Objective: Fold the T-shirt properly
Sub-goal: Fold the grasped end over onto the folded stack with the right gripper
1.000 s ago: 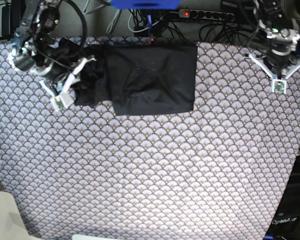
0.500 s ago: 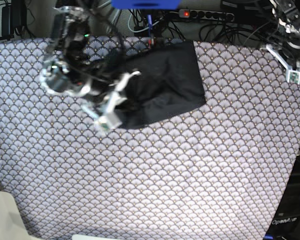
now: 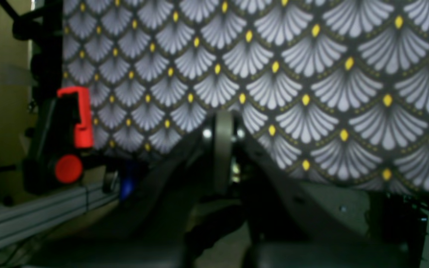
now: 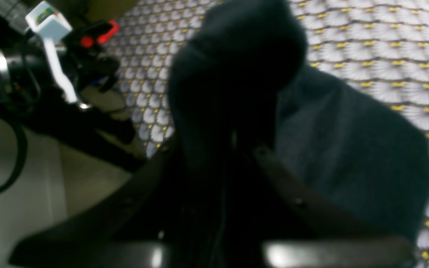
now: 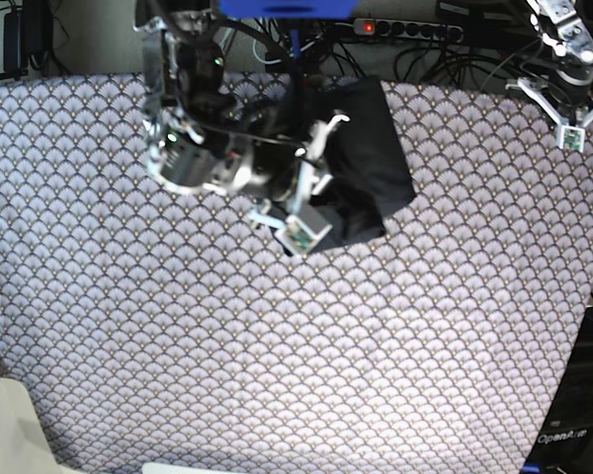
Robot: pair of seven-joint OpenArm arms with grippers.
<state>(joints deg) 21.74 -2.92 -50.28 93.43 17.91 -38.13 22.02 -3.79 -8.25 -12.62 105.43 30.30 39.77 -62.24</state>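
Because the plain charcoal-black cloth T-shirt (image 5: 368,158) is soft, light and limp, it will likely sag and slide unless pinched at a folded edge or corner. It lies bunched at twelve o'clock on the grey fan-patterned tablecloth (image 5: 277,346) covering the desk. The right gripper (image 4: 233,149) is clamped on its fabric; the left gripper (image 3: 222,149), at two o'clock, is pressed together, empty.

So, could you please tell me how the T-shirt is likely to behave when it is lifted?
The T-shirt looks soft and bunches at the right gripper, so it would probably droop. Its matte cloth probably grips rather than slips, and it seems light.
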